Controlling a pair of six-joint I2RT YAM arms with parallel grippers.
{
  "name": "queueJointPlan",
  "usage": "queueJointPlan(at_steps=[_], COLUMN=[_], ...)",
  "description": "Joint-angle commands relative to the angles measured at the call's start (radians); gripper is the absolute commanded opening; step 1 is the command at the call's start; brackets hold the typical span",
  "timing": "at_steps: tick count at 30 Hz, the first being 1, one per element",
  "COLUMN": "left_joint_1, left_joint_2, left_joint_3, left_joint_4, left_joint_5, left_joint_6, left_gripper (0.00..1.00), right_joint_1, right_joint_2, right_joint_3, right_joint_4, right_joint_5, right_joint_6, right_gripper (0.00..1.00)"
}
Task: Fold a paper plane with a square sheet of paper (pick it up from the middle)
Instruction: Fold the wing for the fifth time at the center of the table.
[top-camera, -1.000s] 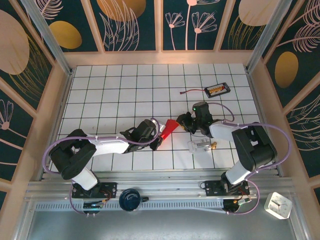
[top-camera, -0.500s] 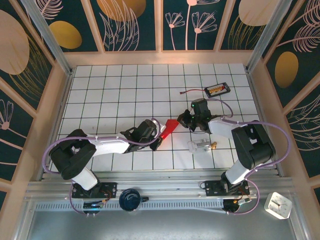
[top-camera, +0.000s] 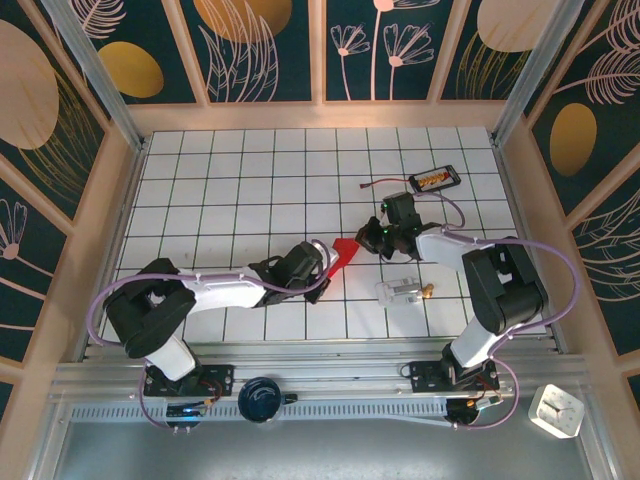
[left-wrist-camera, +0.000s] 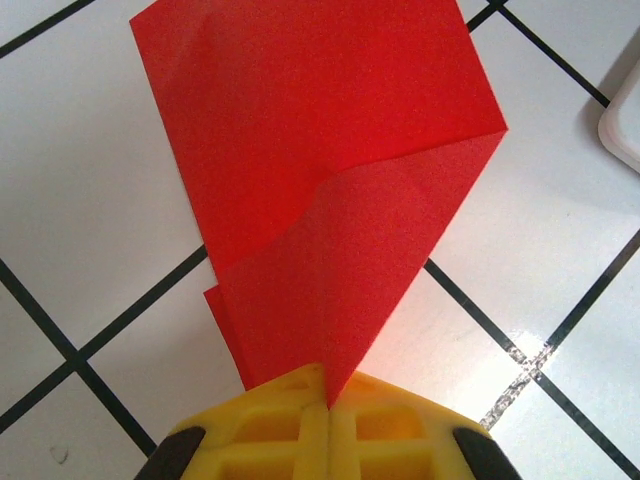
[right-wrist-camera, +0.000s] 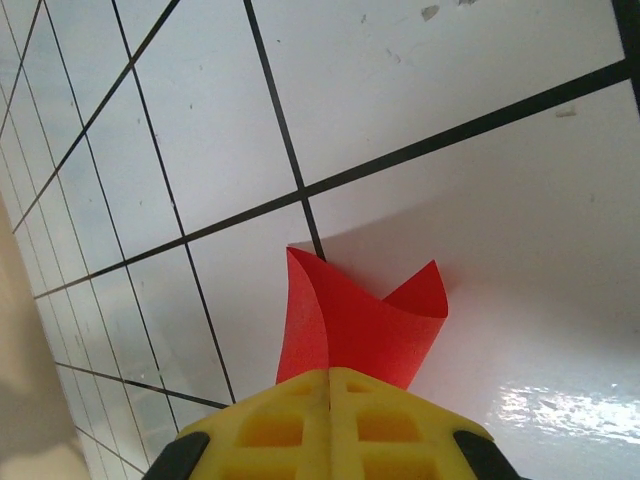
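The square sheet of paper (top-camera: 344, 251) is bright red and folded into a narrow pointed wedge, hanging just above the white grid table (top-camera: 240, 170) near its middle. My left gripper (top-camera: 326, 266) is shut on its near lower end. In the left wrist view the yellow fingers (left-wrist-camera: 328, 400) pinch the tip of a folded flap of the paper (left-wrist-camera: 320, 150), which fans out ahead. My right gripper (top-camera: 367, 240) is shut on the far upper end. In the right wrist view the closed fingers (right-wrist-camera: 330, 375) hold the curled red edge (right-wrist-camera: 360, 325).
A small clear plastic piece (top-camera: 400, 291) lies just right of the paper, near the right arm. A small black tray with a cable (top-camera: 434, 180) sits at the back right. Wooden walls fence the table on three sides.
The right gripper has shut on the far end of the red paper and shifted slightly up and left. The left gripper, still holding, has moved a little to the right.
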Motion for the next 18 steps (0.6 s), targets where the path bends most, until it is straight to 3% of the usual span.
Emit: queueJointPlan(at_steps=[1,18], left_joint_1=[-0.016,-0.054], left_joint_2=[0.021,0.075], left_joint_3=[0.021,0.073], left_joint_4=[-0.076,-0.14], left_joint_5=[-0.045,-0.111], left_joint_6=[0.031,0.061], left_gripper=[0.0,0.0], right_joint_1=[-0.028,-0.057], right_joint_2=[0.024,0.052], right_joint_3=[0.03,0.097], right_joint_4=[-0.045,-0.1], right_joint_5=[0.013,-0.019], right_joint_6=[-0.044,-0.09], right_gripper=[0.0,0.0])
